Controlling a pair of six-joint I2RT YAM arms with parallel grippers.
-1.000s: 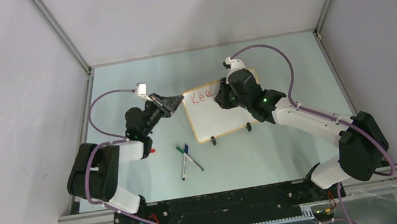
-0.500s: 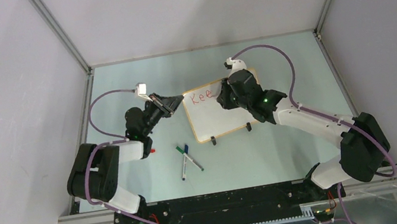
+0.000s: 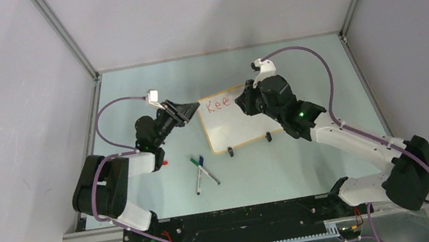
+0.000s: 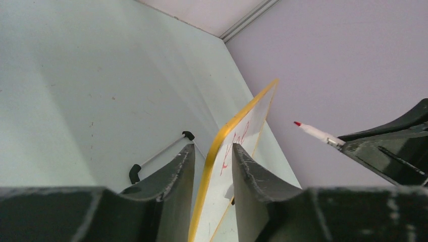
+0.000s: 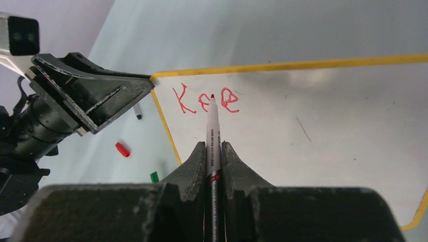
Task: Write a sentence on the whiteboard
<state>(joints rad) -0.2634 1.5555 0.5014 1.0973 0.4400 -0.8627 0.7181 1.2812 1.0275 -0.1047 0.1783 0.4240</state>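
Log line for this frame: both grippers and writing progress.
left gripper: open, astride whiteboard edge | right gripper: shut on red marker, tip off the board | sentence: only "Kee" written

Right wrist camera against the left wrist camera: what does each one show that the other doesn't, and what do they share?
Only the right wrist view shows the red letters "Kee" face-on, a red cap lying on the table, and the right pincer clamping the red marker. Only the left wrist view shows the whiteboard edge-on between the left pincer's fingers, with a gap on each side, and the marker's tip held off the board. Both show the whiteboard, the marker and the left pincer.
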